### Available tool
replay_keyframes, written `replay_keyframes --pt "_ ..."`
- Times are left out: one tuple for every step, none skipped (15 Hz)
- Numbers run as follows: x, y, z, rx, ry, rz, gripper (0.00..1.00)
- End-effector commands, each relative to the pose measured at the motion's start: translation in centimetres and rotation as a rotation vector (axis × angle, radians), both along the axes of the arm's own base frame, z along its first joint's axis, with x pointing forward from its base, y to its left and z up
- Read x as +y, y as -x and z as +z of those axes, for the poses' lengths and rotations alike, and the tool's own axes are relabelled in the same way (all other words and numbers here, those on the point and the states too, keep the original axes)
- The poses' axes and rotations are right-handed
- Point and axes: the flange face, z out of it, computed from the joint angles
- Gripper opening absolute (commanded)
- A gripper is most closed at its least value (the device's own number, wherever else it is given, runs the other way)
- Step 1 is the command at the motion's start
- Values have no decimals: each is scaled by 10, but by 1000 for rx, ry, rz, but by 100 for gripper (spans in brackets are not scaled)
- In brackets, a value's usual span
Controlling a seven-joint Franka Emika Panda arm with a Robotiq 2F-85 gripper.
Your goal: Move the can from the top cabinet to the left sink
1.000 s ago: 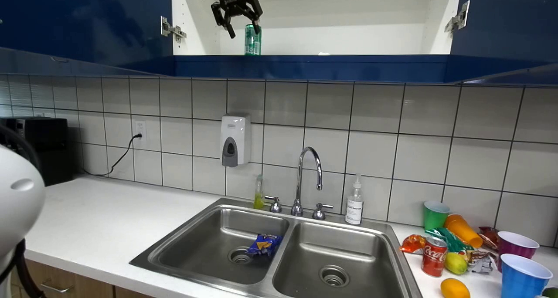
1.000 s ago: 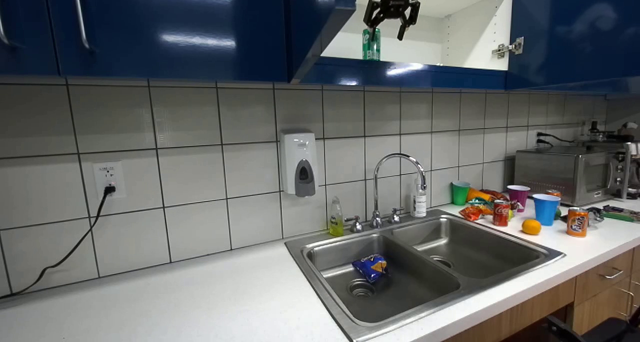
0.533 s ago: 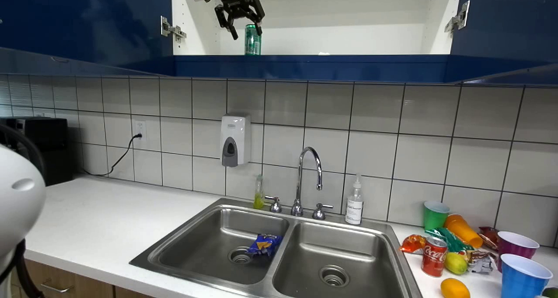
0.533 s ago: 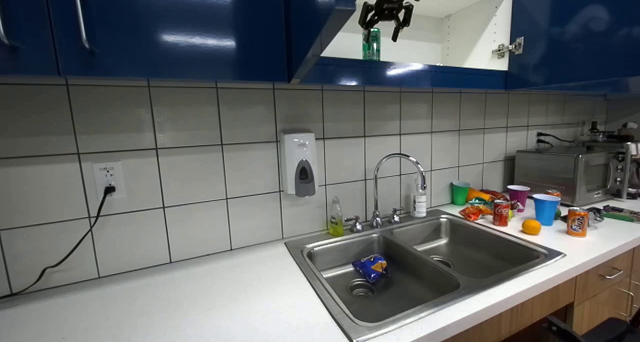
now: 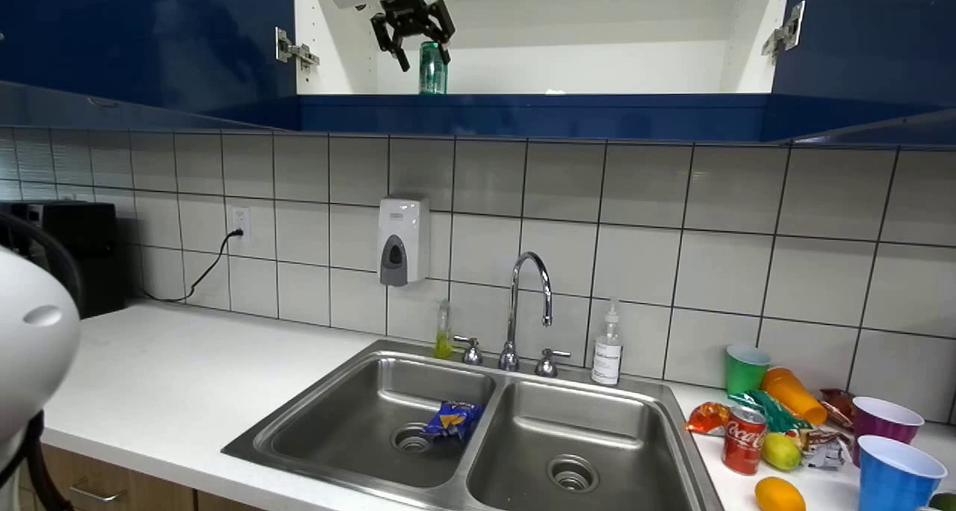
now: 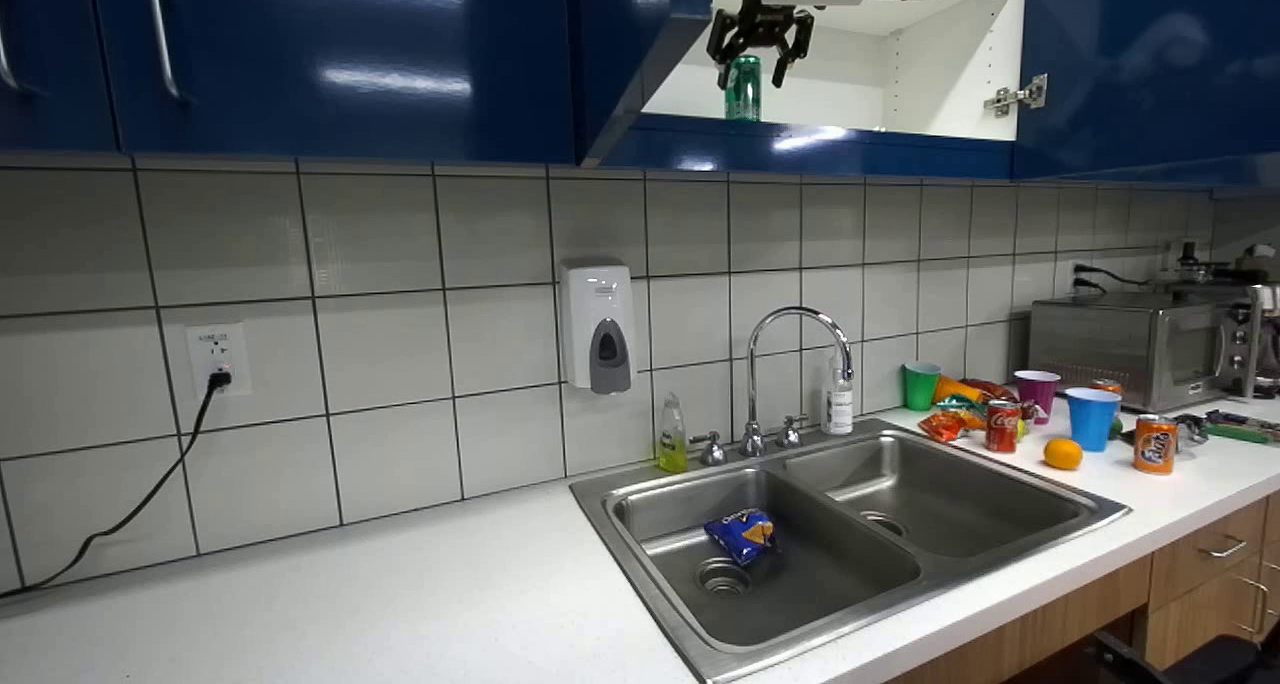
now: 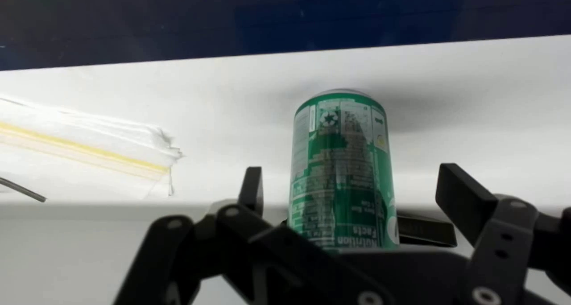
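Observation:
The green can [image 5: 432, 74] stands upright on the shelf of the top cabinet [image 5: 582, 25], and both exterior views show it [image 6: 743, 94]. In the wrist view the can [image 7: 341, 162] shows its printed side, its part low in the picture hidden behind the gripper. My gripper [image 7: 352, 187] is open, one finger on each side of the can with a gap at both. In the exterior views the gripper [image 5: 425, 60] [image 6: 751, 77] is pointed down at the can's upper part. The left sink [image 5: 336, 414] is below, also visible in an exterior view [image 6: 810, 594].
A blue chip bag [image 5: 452, 420] lies in the left basin. The faucet [image 5: 515, 302] and soap dispenser [image 5: 403, 238] are below the cabinet. A plastic bag [image 7: 80, 149] and a dark flat thing [image 7: 426, 230] lie near the can. The cabinet's blue front edge [image 7: 285, 24] borders the shelf.
My gripper has shifted slightly sideways, so its fingers are beside the can's top. The can and the objects below have not moved.

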Motion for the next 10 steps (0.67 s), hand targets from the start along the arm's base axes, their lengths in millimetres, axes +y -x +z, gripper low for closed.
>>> replay_keyframes --pt "2 -10 5 -18 34 15 100" --pt "2 -12 5 -18 34 16 100" --pt "2 -12 4 -18 32 16 100" --pt "2 -13 3 -20 33 15 100" --pt "2 -14 3 -21 33 15 100" --pt "2 -16 2 -22 33 15 100" --pt "2 -16 2 -24 32 15 100" --pt "2 -17 1 -25 32 16 100" --pt "2 -18 1 -28 32 16 100" --pt "2 -18 1 -30 32 16 100"
